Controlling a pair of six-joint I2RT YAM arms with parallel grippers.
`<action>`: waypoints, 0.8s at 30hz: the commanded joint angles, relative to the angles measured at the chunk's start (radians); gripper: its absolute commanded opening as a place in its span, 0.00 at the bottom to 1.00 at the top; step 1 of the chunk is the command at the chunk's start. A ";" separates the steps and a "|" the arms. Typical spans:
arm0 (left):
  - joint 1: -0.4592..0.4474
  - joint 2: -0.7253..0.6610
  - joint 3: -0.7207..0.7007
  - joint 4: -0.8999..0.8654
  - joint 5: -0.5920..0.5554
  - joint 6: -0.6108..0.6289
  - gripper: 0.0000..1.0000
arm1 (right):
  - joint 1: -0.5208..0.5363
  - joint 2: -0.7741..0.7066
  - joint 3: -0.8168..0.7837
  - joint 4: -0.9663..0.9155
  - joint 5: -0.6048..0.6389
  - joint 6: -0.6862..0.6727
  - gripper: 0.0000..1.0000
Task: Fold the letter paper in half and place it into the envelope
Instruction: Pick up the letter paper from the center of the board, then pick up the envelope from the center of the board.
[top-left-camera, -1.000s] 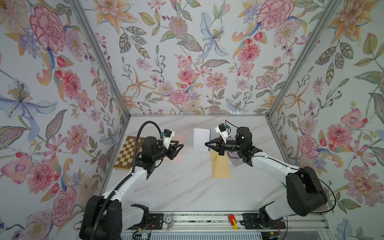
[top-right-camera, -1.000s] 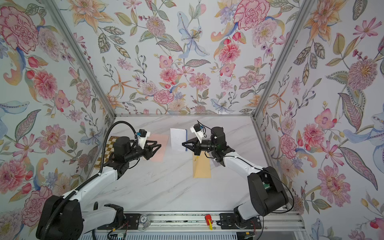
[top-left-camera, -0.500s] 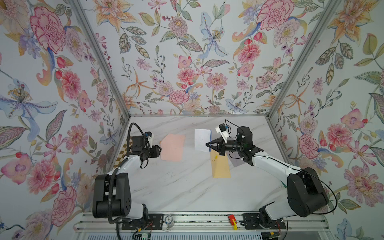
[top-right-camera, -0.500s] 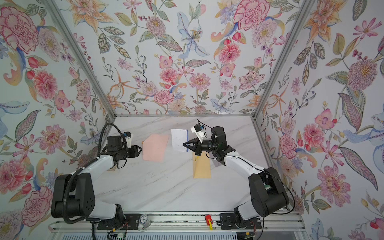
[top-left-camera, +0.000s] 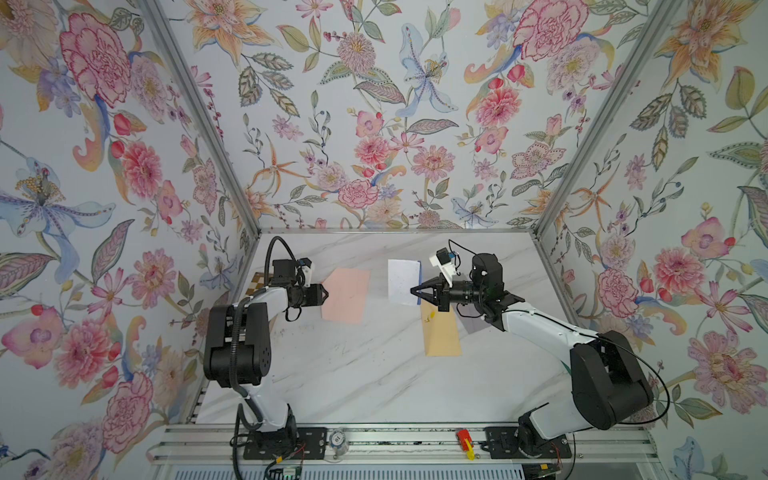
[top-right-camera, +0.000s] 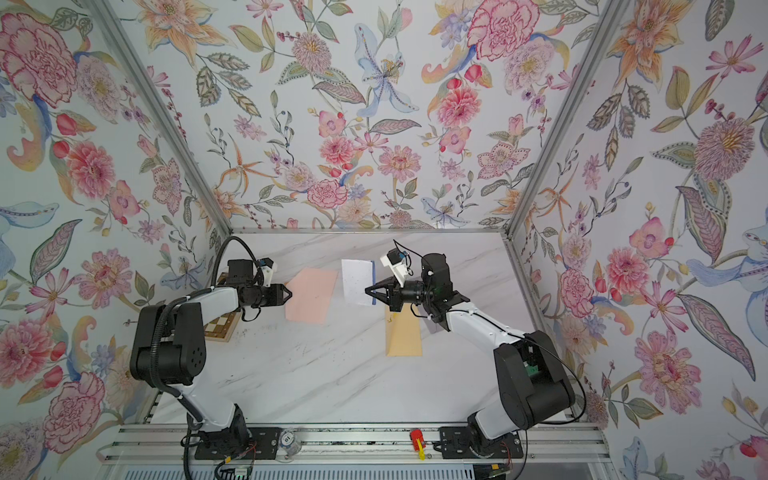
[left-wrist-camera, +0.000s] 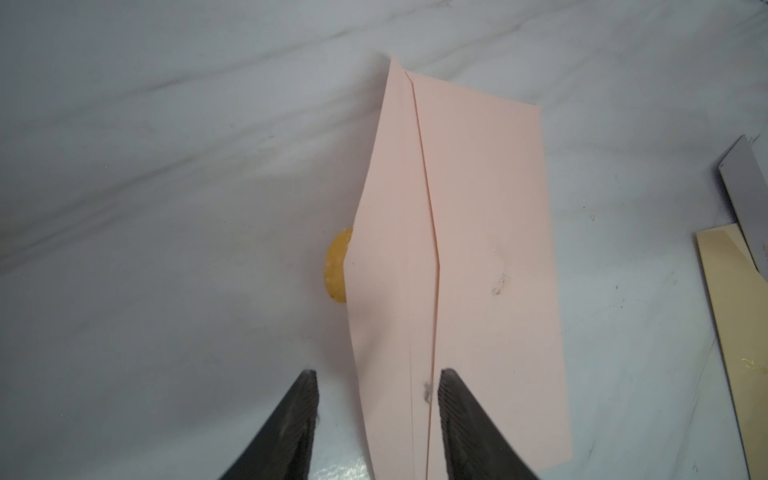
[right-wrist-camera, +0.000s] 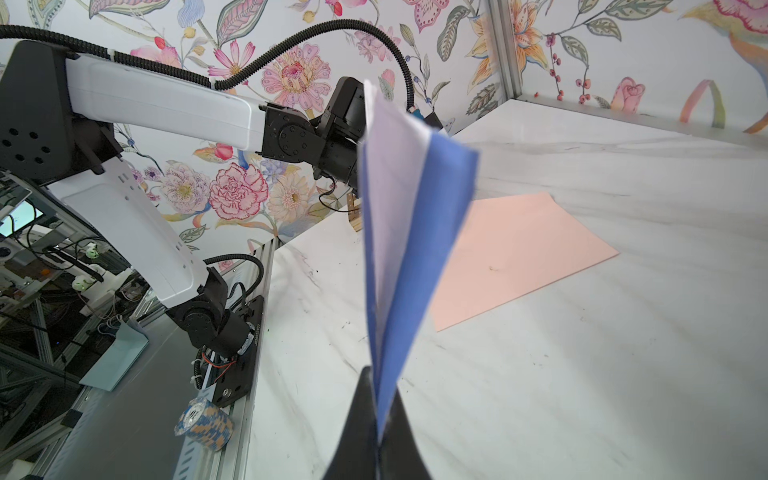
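So the fold looks done: the right claw is pressed together on the creased end of the letter paper, blue outside and white inside. It holds the paper up off the bench, with the loose end fanning open away from the fingertips.

The left claw is spread, low down at the near edge of what's probably the pink envelope. That edge runs between its fingers, but nothing is pinched. The envelope lies flat, stretching away from the left claw toward the right one.

Seems like they're at the insertion step. Next, the left claw probably has to lift or hold open the top layer of the envelope. Then the right claw can bring the paper across and slide it in fold-first. The splayed loose end could catch on the lip.

Other stuff:
- A tan paper and a grey sheet sit right under the right claw's wrist.
- A yellow disc pokes out from under the envelope, beside the left claw's path.
- A checkerboard sits behind the left claw, out of the way.
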 joint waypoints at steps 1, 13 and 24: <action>0.006 0.049 0.049 -0.050 0.035 0.039 0.50 | 0.001 0.024 0.029 0.027 -0.028 0.017 0.00; 0.004 0.132 0.064 -0.054 0.088 0.056 0.51 | 0.006 0.029 0.026 0.039 -0.026 0.027 0.00; -0.010 0.152 0.058 -0.031 0.100 0.058 0.48 | 0.006 0.033 0.019 0.043 -0.016 0.030 0.00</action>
